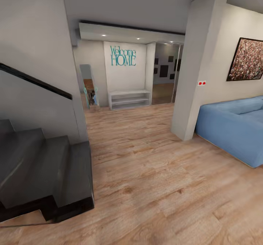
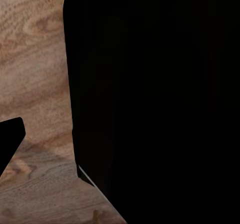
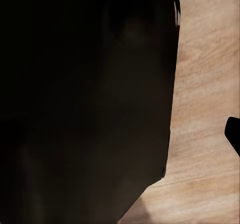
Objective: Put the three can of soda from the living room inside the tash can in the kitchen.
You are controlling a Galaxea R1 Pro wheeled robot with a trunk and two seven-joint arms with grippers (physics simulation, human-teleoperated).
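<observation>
Item: transit through the living room. You face a wood-plank floor (image 1: 153, 172) running to a hallway with a "Welcome HOME" sign (image 1: 123, 56) above a low white shelf (image 1: 130, 98).

Task status: no soda can, no bin and no kitchen are in sight, so you probably have fetching and dropping still ahead; how many cans are done cannot be judged.

Jaws: both wrist views give dark bodywork over plank floor; whether the jaws are spread or pressed together cannot be told.

Edges: dark stair steps (image 1: 44, 172) to your left, white pillar (image 1: 199, 66) and blue sofa (image 1: 235, 128) to your right.

Open room: broad bare floor between them, narrowing toward the shelf.
</observation>
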